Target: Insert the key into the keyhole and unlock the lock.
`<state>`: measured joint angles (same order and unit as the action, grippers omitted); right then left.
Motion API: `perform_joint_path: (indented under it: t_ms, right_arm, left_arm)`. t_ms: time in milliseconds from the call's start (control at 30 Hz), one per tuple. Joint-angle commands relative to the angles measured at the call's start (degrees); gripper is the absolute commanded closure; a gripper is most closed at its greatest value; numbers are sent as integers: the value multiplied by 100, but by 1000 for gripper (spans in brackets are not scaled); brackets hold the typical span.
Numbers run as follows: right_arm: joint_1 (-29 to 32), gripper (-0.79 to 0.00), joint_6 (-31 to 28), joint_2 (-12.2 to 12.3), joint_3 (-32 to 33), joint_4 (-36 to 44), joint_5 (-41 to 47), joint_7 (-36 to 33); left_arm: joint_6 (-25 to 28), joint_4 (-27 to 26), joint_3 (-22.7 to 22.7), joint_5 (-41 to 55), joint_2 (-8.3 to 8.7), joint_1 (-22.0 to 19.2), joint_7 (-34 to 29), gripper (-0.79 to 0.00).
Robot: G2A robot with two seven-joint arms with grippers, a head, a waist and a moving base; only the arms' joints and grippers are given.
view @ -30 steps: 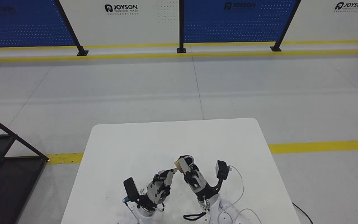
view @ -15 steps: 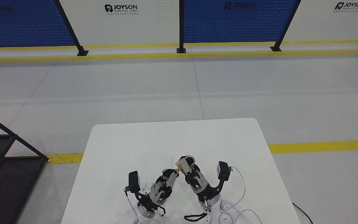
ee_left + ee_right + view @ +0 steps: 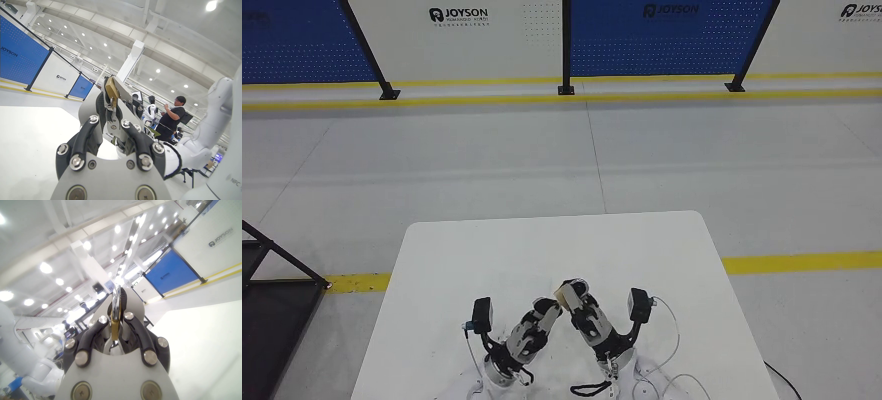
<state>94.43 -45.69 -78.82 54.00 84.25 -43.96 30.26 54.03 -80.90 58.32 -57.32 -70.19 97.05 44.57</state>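
inventory, as i read it from the remote station:

1. right gripper (image 3: 117, 308) — clenched on the lock (image 3: 115, 330). the brass body is pinched edge-on between its fingers, and the chrome shackle (image 3: 116, 298) points away from the wrist. i cannot tell whether the shackle is latched or sprung.

2. left gripper (image 3: 113, 110) — part open at the key (image 3: 113, 103). its fingertips (image 3: 108, 113) are parted at the brass-coloured head, and the gripper is tilted up toward the lock.

3. key and lock — the key's head sits right against the lock's underside, touching it. the blade is hidden there, so i cannot say how deep it is seated or whether it is turned.

4. position — in the top view both grippers meet nose to nose over the near part of the white table (image 3: 542, 245), roughly at its middle. the lock is held up off the surface between them.

5. surroundings — blue and white barrier panels (image 3: 662, 30) stand across the floor well beyond the table's far edge.
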Motion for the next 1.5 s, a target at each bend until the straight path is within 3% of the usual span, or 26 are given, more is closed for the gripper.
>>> perform_joint_path:
  t_ms: [0,67,100,300,400,467,633,1033,1167,1467]
  right_arm:
    - [1,0,5,0,0,-3,4,-5]
    - [2,0,3,0,-1,0,10,-11]
    - [3,0,-3,0,-2,-1,15,-15]
    - [12,0,10,-1,6,1,30,-4]
    - [13,0,13,-2,6,5,34,-10]
    - [15,0,11,-1,9,5,35,-12]
    - [21,0,22,-1,14,12,24,-7]
    - [29,0,37,-2,32,12,50,-8]
    - [28,0,26,-2,30,18,63,-22]
    - [32,0,45,-3,30,20,52,-32]
  left_arm:
    - [-12,-12,-11,35,-5,-12,-51,-132]
    - [-22,-13,-26,63,-9,-24,-118,-77]
    - [-38,-13,-32,68,-12,-31,-145,0]
    - [-128,-25,-30,41,-23,-27,-157,0]
    - [-135,-26,-25,46,-28,-17,-114,-157]
    - [-131,-22,-20,43,-30,-14,-94,-209]
    - [-141,-4,-14,46,-36,-8,-91,-206]
    - [-121,67,4,-11,-46,-11,-34,-151]
    - [-134,78,-13,-66,-51,-18,-59,0]
    - [-394,18,25,-342,-61,-26,105,0]
